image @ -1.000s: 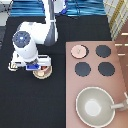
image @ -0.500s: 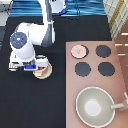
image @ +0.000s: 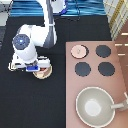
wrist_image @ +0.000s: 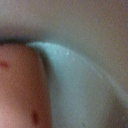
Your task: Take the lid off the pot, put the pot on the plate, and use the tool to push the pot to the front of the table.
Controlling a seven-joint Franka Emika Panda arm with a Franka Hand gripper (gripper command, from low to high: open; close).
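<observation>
Looking down, we find the gripper (image: 36, 67) low over the pot (image: 44, 73), which sits on the plate (image: 48, 75) at the exterior view's left. The lid (image: 78, 50) rests on the stove (image: 120, 80).

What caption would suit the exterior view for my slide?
Pincer low over the pot on the plate, at the table's left; lid on the stove.

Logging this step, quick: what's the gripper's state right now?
Gripper: low over the pot on the plate; open or shut cannot be told.
</observation>
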